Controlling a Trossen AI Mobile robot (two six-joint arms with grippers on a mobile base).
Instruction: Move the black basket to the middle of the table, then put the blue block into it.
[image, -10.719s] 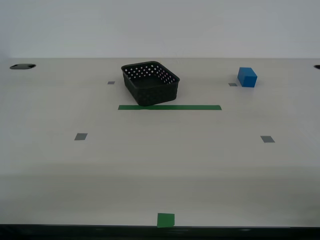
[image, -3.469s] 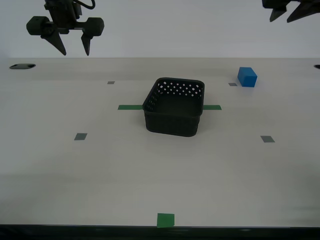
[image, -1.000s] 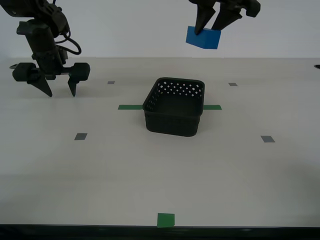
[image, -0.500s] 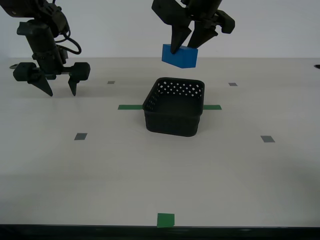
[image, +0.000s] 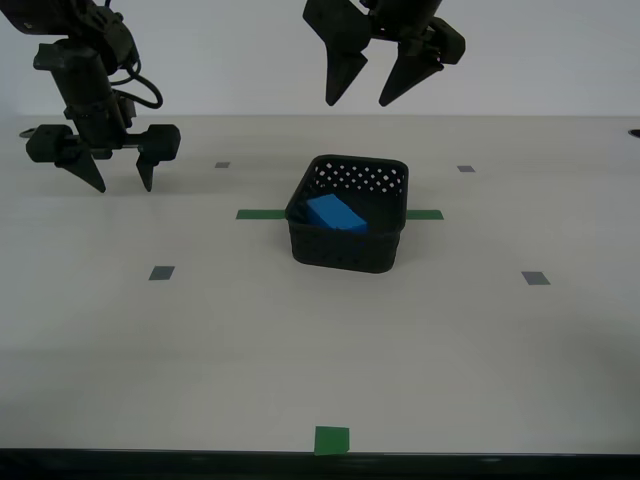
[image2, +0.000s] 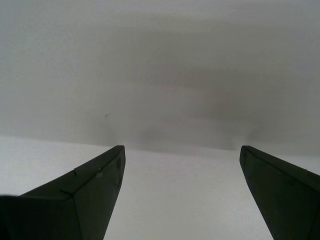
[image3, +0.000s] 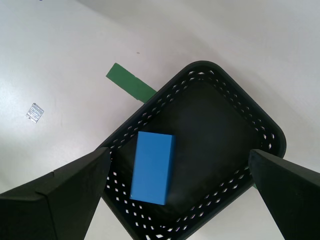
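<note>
Now the blue block (image3: 152, 167) lies at a slant to the black basket's (image3: 270, 131) walls, near one corner.

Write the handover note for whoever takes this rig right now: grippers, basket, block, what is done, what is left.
My first gripper: open, empty, hanging above the black basket.
My second gripper: open, empty, off toward the exterior view's left, above the table.
Black basket: mid-table, sitting over the green tape strip.
Blue block: lying inside the basket, at a slant near one corner.
Done: basket placed, block in it.
Left: nothing on the task; only pull the arms back.
</note>
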